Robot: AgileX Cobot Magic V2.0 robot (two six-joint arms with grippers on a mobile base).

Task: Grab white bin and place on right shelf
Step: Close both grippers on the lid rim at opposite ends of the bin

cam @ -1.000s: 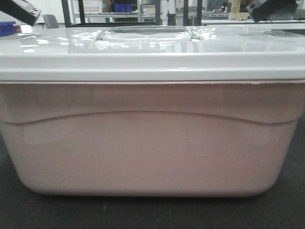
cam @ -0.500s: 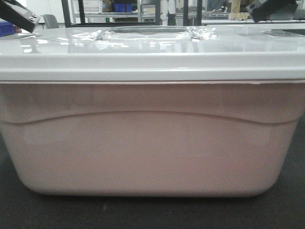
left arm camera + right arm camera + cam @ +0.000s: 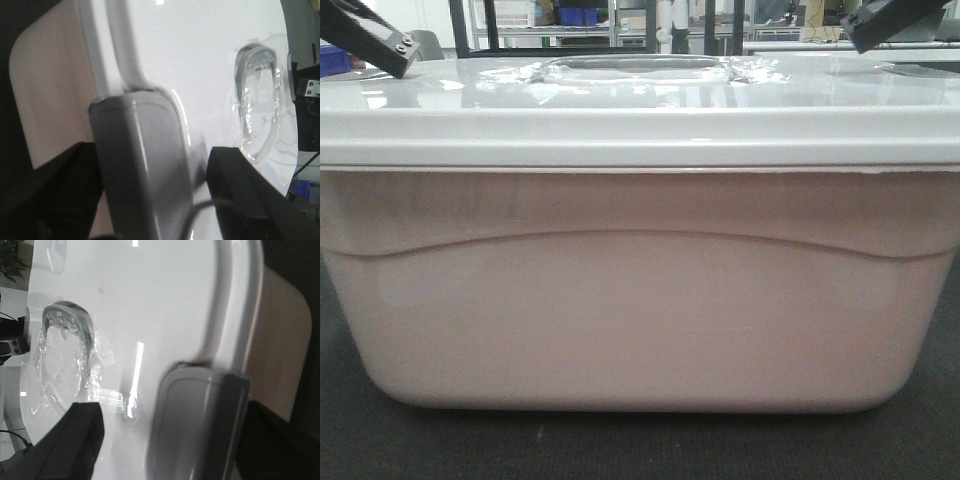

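White bin (image 3: 640,320), lid (image 3: 640,120) fitted, standing on a dark surface (image 3: 640,450) and filling the front view; a recessed handle (image 3: 630,68) sits at the lid's centre. The left gripper (image 3: 152,152) has its jaws spread, straddling the grey latch (image 3: 140,180) at the bin's left end. The right gripper (image 3: 170,410), likewise spread, straddles the opposite latch (image 3: 200,430). Each has one finger over the lid and one outside the wall. Whether the fingers touch the bin cannot be told.

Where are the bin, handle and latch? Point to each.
bin (image 3: 640,330), front view, side wall.
handle (image 3: 256,100), left wrist view, recessed grip.
latch (image 3: 200,425), right wrist view, grey face.
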